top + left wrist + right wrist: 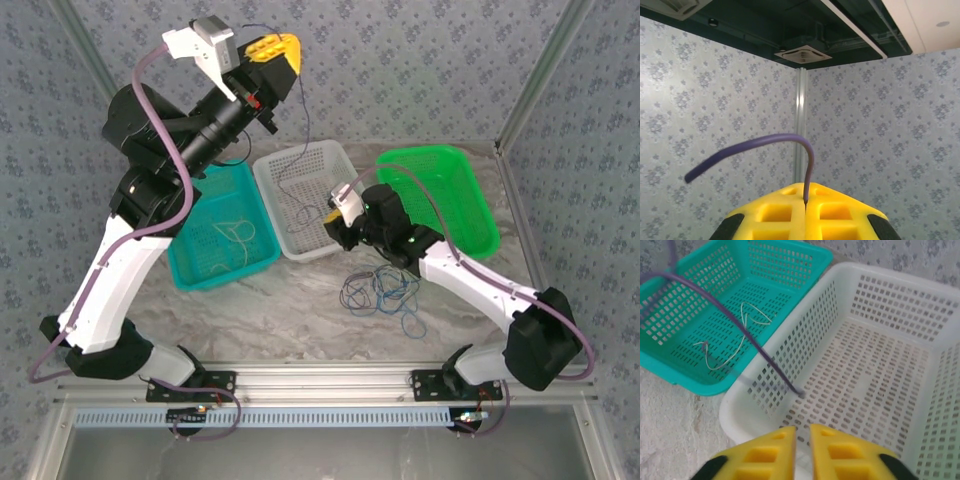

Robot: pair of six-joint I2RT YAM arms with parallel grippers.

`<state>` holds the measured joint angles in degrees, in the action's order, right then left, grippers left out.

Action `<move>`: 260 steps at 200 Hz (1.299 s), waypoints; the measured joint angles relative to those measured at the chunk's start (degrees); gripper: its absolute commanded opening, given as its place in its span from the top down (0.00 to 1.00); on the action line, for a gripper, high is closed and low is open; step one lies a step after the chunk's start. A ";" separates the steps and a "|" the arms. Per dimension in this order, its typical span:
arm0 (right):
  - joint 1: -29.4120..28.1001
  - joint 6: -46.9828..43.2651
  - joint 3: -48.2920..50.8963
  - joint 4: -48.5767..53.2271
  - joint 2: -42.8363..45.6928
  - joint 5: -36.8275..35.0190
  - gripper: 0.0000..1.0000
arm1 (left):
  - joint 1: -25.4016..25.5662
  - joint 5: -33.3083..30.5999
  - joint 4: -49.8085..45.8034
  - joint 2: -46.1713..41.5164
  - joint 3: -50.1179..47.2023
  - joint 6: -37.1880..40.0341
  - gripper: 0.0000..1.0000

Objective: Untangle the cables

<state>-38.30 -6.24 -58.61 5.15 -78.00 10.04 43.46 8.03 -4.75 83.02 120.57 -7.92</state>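
As the left pincer (805,199) is clamping the purple cable (760,143) high, likely drawing it free, its end is trailing in the white basket (800,340) by the near edge, where the right pincer (802,432) is hovering, nearly together.

Left pincer (805,195) high, clamped; right pincer (802,432) low, nearly closed.

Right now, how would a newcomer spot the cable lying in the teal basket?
On the table, find the teal basket, leftmost in the row. On its floor lies a pale whitish cable, thin and alone, unlike the blue and dark tangle lying outside the baskets.
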 measured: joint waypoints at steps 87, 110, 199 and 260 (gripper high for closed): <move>-4.13 -1.44 -3.63 7.41 1.18 -6.43 0.17 | -7.54 -1.99 1.57 1.33 -3.17 -5.27 1.00; -2.32 -1.31 -1.40 5.95 1.95 -3.34 0.16 | -7.45 -0.76 1.60 1.55 -3.43 -6.38 1.00; -1.33 -3.76 -2.71 0.17 -2.84 0.63 0.13 | -7.48 3.17 2.56 1.40 -3.43 -9.81 1.00; 2.08 -4.98 -4.85 -4.70 -5.88 2.75 0.15 | -7.48 5.97 4.63 1.40 -3.43 -13.49 1.00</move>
<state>-36.23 -11.22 -63.46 0.45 -83.88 12.80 35.99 14.00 -0.12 84.42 117.14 -21.41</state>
